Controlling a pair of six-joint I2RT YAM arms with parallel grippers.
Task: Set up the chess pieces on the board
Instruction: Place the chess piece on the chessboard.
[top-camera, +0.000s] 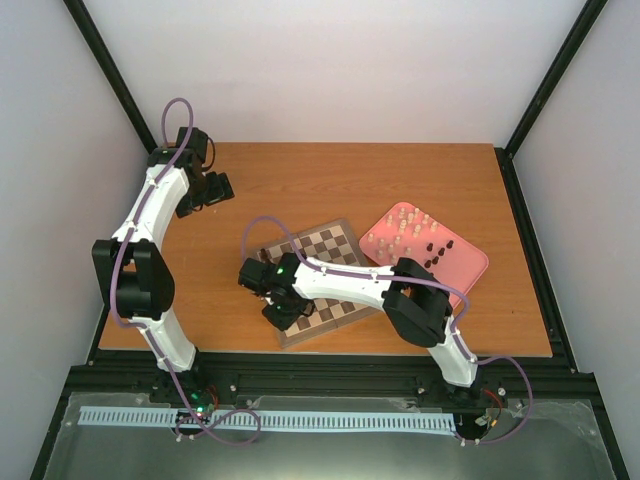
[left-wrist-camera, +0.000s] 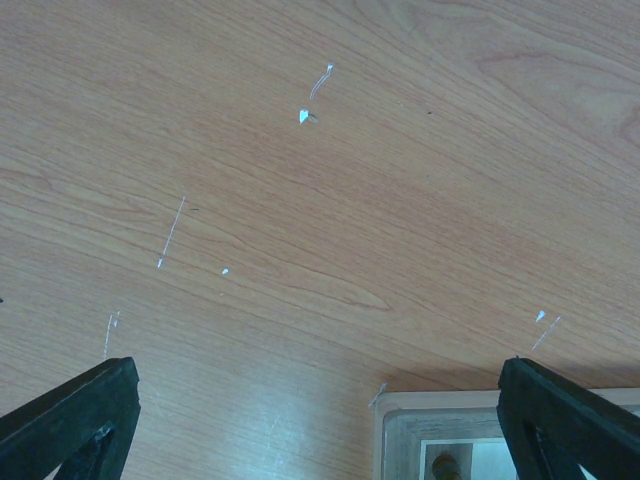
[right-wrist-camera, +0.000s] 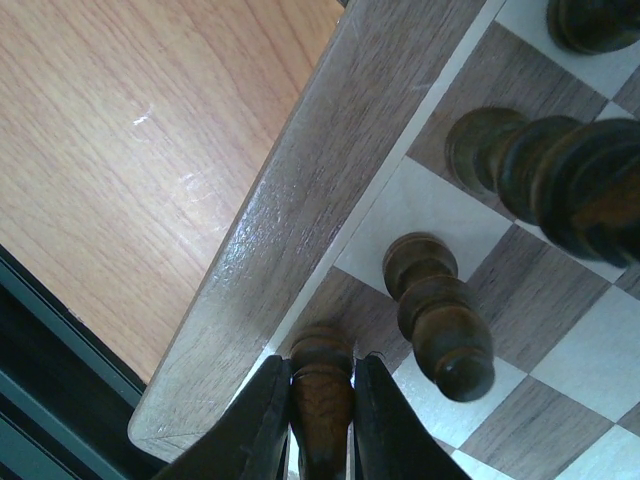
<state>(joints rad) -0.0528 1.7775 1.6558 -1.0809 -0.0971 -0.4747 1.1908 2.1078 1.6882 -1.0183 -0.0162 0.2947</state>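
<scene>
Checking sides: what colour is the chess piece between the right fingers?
Dark brown; the piece shows best in the right wrist view.

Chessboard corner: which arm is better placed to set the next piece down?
Right: the right end effector is shut on a dark chess piece at the board corner; the left end effector hangs open over the table.

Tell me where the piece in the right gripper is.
Right wrist view, bottom centre: the dark piece, pinched in the right gripper, is at an edge square of the board, a second dark piece beside it.
</scene>
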